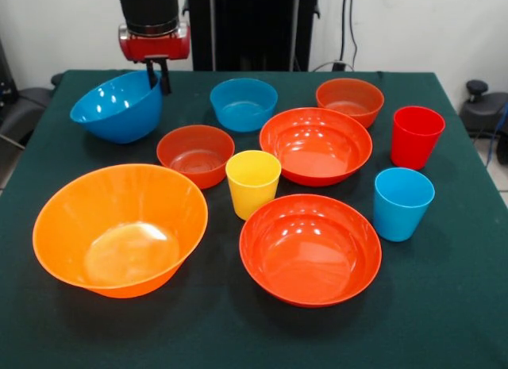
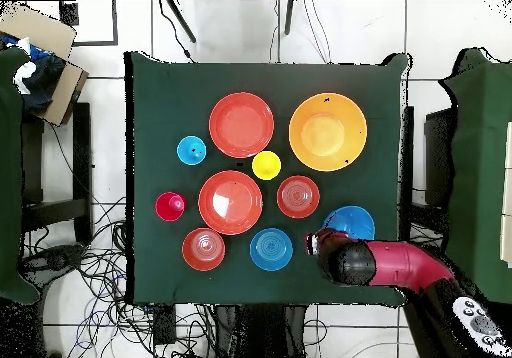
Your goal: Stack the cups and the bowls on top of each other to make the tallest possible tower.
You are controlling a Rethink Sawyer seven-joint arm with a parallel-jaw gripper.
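My gripper [image 1: 157, 77] has its two fingers astride the right rim of the large blue bowl [image 1: 117, 107], which sits tilted at the far left; in the overhead view the gripper [image 2: 318, 242] is next to that bowl [image 2: 352, 221]. The huge orange bowl [image 1: 119, 230] is at the near left. Two wide red-orange bowls [image 1: 315, 145] [image 1: 309, 248] lie in the middle. Small red-orange bowls [image 1: 195, 155] [image 1: 349, 101] and the small blue bowl [image 1: 244, 103] stand separately. The yellow cup [image 1: 252, 182], light blue cup [image 1: 402, 202] and red cup [image 1: 416, 136] stand upright. Nothing is stacked.
The dark green table [image 1: 444, 305] carries everything. Chairs stand at both sides in the overhead view [image 2: 40, 174], and cables lie on the floor [image 2: 90, 274]. A cardboard box [image 2: 45, 34] is at the upper left.
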